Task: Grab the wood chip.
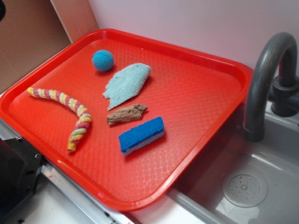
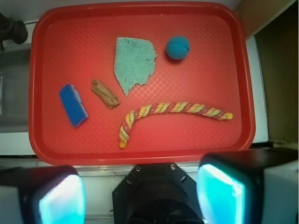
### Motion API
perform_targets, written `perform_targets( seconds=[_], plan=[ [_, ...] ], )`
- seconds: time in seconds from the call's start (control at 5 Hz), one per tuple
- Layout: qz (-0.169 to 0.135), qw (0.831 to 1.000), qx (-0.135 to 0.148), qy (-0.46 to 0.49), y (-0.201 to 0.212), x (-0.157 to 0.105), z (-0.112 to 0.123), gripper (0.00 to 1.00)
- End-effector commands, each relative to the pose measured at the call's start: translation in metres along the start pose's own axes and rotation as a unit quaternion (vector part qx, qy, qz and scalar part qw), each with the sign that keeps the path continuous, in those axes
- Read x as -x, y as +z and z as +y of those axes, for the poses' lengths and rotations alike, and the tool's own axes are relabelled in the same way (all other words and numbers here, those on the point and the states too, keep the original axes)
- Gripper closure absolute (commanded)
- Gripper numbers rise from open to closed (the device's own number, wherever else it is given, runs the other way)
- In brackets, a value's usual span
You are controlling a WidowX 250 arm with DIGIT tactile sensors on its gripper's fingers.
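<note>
The wood chip (image 1: pixel 126 114) (image 2: pixel 105 94), a small brown gnarled piece, lies flat near the middle of the red tray (image 1: pixel 201 93) (image 2: pixel 201 135). It rests between the blue sponge (image 1: pixel 141 135) (image 2: pixel 73 105) and the teal cloth (image 1: pixel 127 84) (image 2: pixel 134 64), touching neither. In the wrist view my gripper (image 2: pixel 140 196) is open, high above the tray's near edge, with its two cyan pads (image 2: pixel 219 193) wide apart and nothing between them. The gripper does not appear in the exterior view.
A striped pink-yellow rope (image 1: pixel 70 109) (image 2: pixel 168 112) curves across the tray, and a blue knitted ball (image 1: pixel 103 60) (image 2: pixel 177 47) sits near its far side. A grey faucet (image 1: pixel 266 79) and sink (image 1: pixel 243 186) adjoin the tray. The robot base (image 2: pixel 156 196) lies below the camera.
</note>
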State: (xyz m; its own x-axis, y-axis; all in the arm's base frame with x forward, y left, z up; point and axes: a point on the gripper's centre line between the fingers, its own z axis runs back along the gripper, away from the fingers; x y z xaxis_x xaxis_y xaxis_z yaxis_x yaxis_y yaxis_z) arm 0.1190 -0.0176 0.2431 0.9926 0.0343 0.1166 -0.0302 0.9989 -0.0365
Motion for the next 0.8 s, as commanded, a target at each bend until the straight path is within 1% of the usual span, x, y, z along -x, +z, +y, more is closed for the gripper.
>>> perform_targets(
  seconds=[0.0,0.2,0.4,0.6],
  plan=[
    [0.000,1.000,0.000,0.000,0.000,0.000,0.000,0.00],
    [-0.007,1.000,-0.002,0.007,-0.004,-0.007,0.006,0.00],
    [-0.036,0.998,0.011,-0.052,-0.020,-0.021,0.008,0.00],
    [-0.063,0.988,0.001,-0.140,-0.043,-0.038,-0.008,0.00]
  ],
)
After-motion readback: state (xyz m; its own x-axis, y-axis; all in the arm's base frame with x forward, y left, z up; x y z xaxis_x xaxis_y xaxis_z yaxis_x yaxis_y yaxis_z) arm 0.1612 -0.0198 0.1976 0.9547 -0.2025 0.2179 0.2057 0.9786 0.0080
